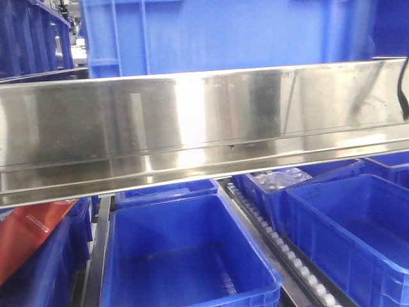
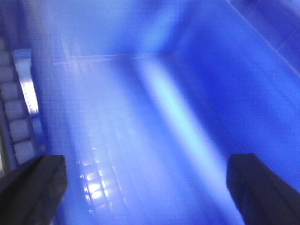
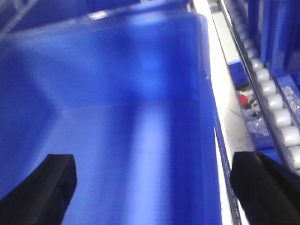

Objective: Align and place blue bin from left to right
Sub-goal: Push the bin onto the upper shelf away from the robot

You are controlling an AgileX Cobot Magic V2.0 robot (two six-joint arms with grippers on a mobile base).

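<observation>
Front view, a glossy blue bin point(image 1: 185, 256) sits below the steel rail point(image 1: 204, 121) beside the roller track point(image 1: 287, 256); left wrist, left gripper point(image 2: 147, 187) hangs over its floor, jaws spread; right wrist, right gripper point(image 3: 159, 187) likewise, jaws spread.

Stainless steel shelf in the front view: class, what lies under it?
Under the stainless steel shelf sit open blue plastic bins, one holding clear plastic packaging, with white roller rails between them and a red bag at left. The shelf leaves the large bins' far ends in view.
</observation>
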